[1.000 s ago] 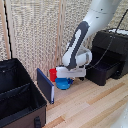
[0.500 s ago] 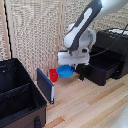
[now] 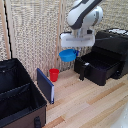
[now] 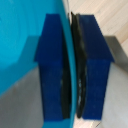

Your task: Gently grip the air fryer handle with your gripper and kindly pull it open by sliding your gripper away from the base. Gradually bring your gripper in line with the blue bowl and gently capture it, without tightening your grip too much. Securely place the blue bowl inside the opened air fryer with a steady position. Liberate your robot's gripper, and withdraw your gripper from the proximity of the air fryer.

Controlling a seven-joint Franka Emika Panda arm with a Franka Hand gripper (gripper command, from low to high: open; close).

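Item: transfer in progress. The large black boxy air fryer stands at the exterior view's right with its pull-out drawer basket drawn forward, so the opening step reads as done; the short black air fryer handle shows on the drawer's front face, untouched.

Item: the small shallow bright-blue bowl is off the wooden table, carried in the air just beside the drawer's front corner, not yet over the basket. The white flat gripper on the bulky white arm holds it; the wrist view shows the two blue-tipped fingers clamped on the bowl's thin rim, one pad on each side of the wall.

Remaining (by judgement): carry the bowl over the open basket, lower it to sit level, let go, and back away.

Containers: the drawer's interior is dark and its contents cannot be told. The bowl looks empty from what shows. The black fabric case with compartments, at the exterior view's left, shows nothing inside. A small red cup stands behind a flat dark-blue panel; its contents are not visible.
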